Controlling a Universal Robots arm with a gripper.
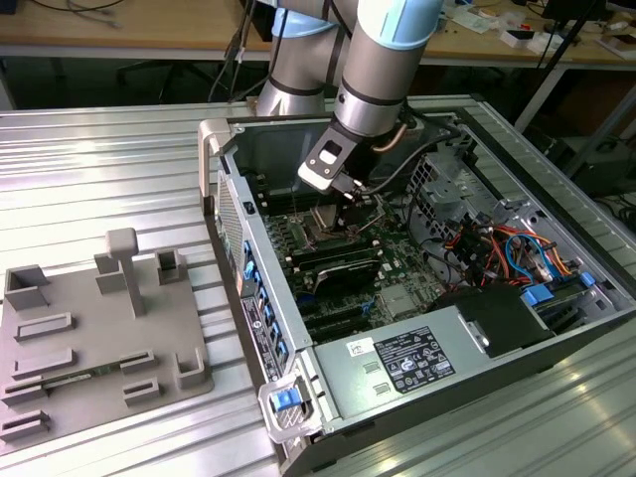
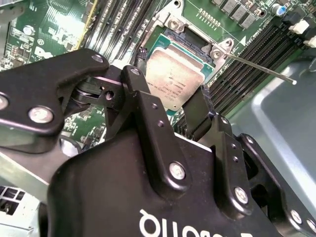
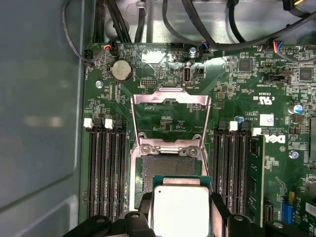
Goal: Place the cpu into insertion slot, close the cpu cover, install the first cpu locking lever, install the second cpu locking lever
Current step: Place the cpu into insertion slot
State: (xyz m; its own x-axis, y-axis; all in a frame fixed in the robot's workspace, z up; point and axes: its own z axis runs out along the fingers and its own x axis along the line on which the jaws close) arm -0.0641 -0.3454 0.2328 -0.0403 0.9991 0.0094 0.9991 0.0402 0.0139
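Fingers [image 2: 197,112] clamped on cpu [image 3: 180,211] by its sides, held just over insertion slot [image 3: 170,167], w/ cpu cover [image 3: 170,98] lying open

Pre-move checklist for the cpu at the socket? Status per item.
1. cpu clamped in the tool: ok.
2. cpu cover swung back off the insertion slot: ok.
3. Visible part of the insertion slot free of stray objects: ok.
4. cpu edges parallel to the slot edges in the first wrist view: ok.
5. locking lever angled away from the slot in the second wrist view: ok.
6. Gap between the cpu underside and the slot contacts: cannot tell.
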